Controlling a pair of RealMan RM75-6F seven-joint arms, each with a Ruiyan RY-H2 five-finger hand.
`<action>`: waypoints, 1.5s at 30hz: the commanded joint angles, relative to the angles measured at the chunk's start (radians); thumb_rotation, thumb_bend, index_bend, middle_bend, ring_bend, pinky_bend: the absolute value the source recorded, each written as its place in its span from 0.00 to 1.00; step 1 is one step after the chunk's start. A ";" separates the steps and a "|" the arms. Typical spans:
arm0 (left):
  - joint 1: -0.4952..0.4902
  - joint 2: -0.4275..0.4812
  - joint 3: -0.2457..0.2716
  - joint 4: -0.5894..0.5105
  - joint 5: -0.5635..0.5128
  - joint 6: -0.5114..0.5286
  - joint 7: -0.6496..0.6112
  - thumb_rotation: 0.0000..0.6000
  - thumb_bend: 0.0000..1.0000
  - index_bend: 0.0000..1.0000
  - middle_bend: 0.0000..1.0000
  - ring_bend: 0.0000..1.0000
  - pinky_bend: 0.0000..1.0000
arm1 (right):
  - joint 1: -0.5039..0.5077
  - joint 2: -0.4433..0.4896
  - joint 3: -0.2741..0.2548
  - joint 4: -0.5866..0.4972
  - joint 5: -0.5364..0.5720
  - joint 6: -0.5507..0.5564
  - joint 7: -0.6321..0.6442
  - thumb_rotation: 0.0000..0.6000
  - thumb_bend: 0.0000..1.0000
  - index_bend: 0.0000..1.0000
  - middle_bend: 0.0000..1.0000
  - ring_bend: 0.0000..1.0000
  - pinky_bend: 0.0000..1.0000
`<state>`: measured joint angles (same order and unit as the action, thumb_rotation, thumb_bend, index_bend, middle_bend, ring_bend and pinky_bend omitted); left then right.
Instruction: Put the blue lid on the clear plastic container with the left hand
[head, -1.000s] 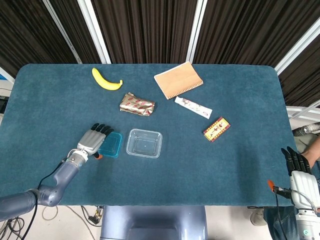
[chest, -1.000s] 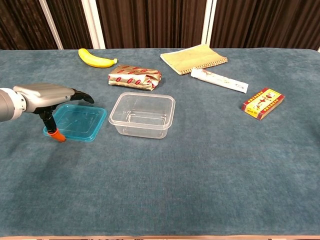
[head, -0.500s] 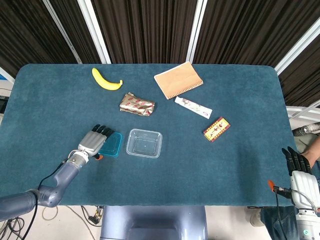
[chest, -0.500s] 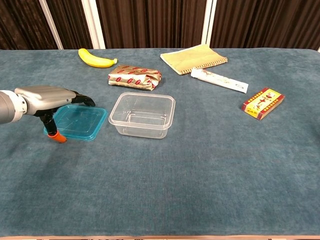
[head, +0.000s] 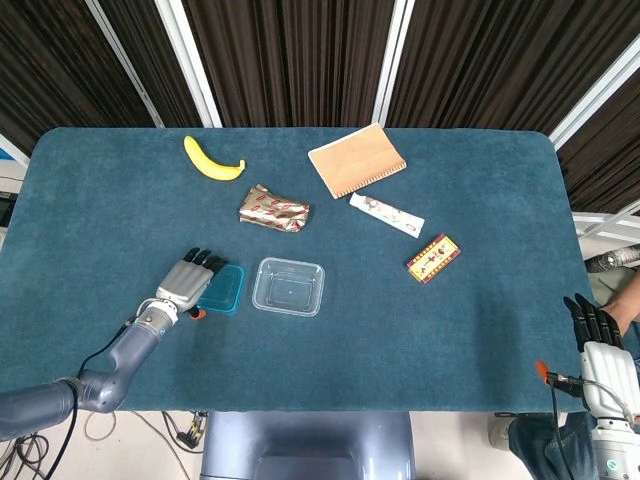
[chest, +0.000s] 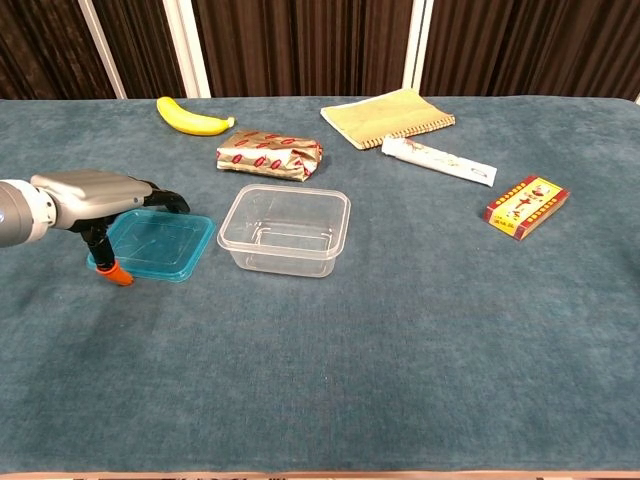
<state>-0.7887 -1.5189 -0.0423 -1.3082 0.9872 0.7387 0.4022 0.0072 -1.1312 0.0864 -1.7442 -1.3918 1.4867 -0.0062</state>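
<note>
Little has moved since the earlier frames: left robot hand (chest: 95, 196) still over the near-left corner of the lid (chest: 155, 245), fingers (head: 204, 261) spread across its left edge, thumb pointing down beside it; whether it actually grips the lid, cannot tell. Lid lies flat on the counter (head: 120, 210), just left of the container (head: 288, 286), not on it. One clear container, upright, nothing inside. One lid. Right robot hand (head: 598, 345) sits at the counter's near-right corner, fingers straight and holding nothing, seen only in head view. Elsewhere, one each: banana (head: 212, 160) far left, foil packet (head: 273, 209) behind the container, notebook (head: 356, 160) far centre, tube (head: 386, 215) beside it, small red box (head: 433, 258) to the right.
</note>
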 joint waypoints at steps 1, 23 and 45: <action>-0.001 0.000 0.001 0.000 -0.004 0.004 0.006 1.00 0.11 0.10 0.17 0.00 0.00 | 0.000 0.000 0.001 0.000 0.001 0.000 0.000 1.00 0.27 0.02 0.00 0.00 0.00; -0.012 0.049 -0.027 -0.050 -0.054 0.015 0.004 1.00 0.15 0.10 0.23 0.00 0.00 | -0.001 0.001 0.002 -0.007 0.009 -0.002 0.001 1.00 0.27 0.02 0.00 0.00 0.00; -0.216 0.207 -0.158 -0.453 -0.356 0.125 0.214 1.00 0.15 0.10 0.23 0.00 0.00 | -0.002 0.003 0.000 -0.011 0.010 -0.005 0.001 1.00 0.27 0.02 0.00 0.00 0.00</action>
<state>-0.9614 -1.3083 -0.1881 -1.7255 0.6891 0.8415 0.5704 0.0053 -1.1282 0.0866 -1.7552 -1.3822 1.4819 -0.0052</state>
